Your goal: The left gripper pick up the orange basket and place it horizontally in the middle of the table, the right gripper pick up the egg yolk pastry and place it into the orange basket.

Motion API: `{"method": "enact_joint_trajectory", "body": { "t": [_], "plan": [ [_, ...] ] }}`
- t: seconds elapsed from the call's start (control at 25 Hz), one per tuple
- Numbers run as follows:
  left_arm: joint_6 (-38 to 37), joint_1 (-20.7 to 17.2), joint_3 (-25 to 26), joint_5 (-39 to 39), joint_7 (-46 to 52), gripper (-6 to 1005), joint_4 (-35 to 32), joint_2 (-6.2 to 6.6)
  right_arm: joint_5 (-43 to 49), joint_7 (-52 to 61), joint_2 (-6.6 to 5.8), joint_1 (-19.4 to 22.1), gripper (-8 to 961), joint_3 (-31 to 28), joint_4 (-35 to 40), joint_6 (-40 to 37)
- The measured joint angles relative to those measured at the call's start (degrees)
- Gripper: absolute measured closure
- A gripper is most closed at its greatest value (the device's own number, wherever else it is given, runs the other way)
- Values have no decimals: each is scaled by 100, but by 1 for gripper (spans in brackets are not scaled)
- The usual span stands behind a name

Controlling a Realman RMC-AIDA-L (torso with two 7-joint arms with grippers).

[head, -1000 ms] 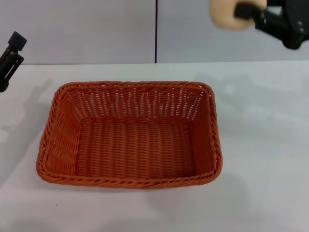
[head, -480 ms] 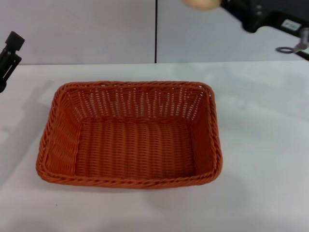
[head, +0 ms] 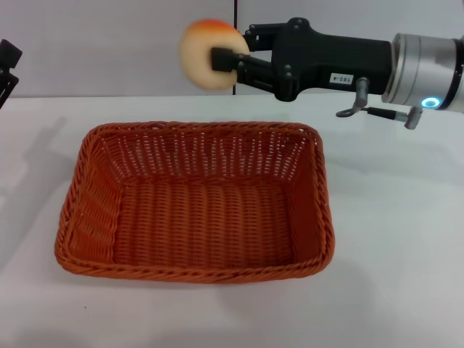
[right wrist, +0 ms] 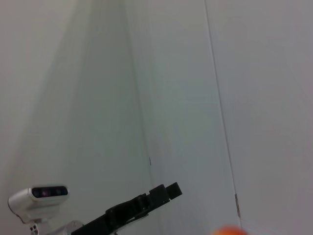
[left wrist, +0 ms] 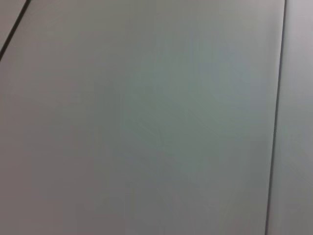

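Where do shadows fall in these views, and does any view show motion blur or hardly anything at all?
Head view: soft shadows lie on the table left of and below the orange basket; the egg yolk pastry in the right end effector looks slightly blurred. Left wrist view: only a plain grey surface with dark seams. Right wrist view: mostly wall, with the pastry's edge at the frame border.

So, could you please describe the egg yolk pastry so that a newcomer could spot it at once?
Start at the orange basket in the middle of the white table. Look above its far rim, where the right claw reaches in from the right. The egg yolk pastry is the small pale yellow ball with an orange blush pinched there, the only round, light thing in the air.
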State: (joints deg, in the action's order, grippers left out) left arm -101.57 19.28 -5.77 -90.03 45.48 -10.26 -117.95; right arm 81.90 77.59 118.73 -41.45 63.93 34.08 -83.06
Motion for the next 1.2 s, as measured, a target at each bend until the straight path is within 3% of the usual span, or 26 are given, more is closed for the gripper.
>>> {"method": "enact_joint_trajectory", "body": {
  "t": [0.44, 0.6, 0.68, 1.04, 1.2],
  "plan": [
    [372, 127, 7, 4, -12, 198, 0, -2, 5, 304, -45, 184, 501, -71, 75, -3],
    [464, 215, 7, 4, -17, 198, 3, -9, 1, 300, -50, 400, 378, -301, 153, 30],
    [464, 244, 15, 5, -21, 198, 2, -11, 2, 265, -54, 567, 317, -568, 194, 40],
    [439, 250, 421, 10, 15, 198, 50, -8, -77, -615, 3, 1347, 319, -2289, 141, 17],
    [434, 247, 657, 14, 54, 198, 59, -4, -811, -1067, -7, 1630, 320, -3147, -392, -133]
  ]
}}
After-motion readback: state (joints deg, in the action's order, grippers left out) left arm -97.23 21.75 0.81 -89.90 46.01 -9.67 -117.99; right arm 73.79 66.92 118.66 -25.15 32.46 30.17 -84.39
